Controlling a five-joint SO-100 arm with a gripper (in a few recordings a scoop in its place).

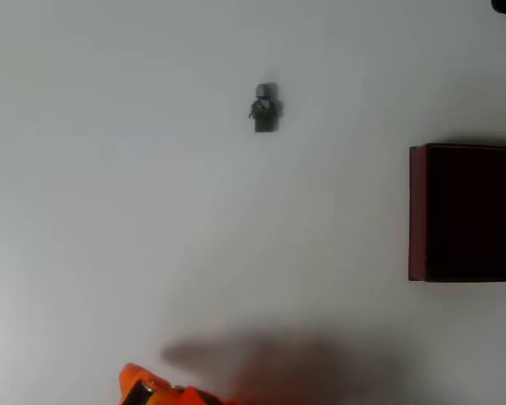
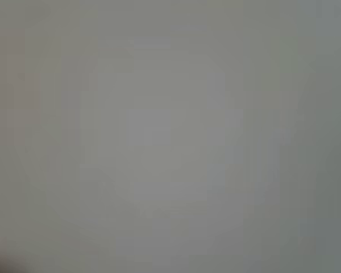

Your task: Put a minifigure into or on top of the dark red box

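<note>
An orange arm part (image 1: 160, 392) pokes in at the bottom edge of the overhead view, its blurred shadow spread beside it on the smooth, matte white table (image 1: 110, 211). Whether the claw is released or clenched cannot be told. Well apart, toward the top centre, the minifigure (image 1: 265, 107) lies alone on the table: small, grey-bodied, dark-legged, moulded plastic by its look. At the right edge sits the dark red box (image 1: 417, 211), rectangular, with maroon walls and a near-black inside. The reach appears not yet begun; next, the claw likely must travel to the figure and close on it.
</note>
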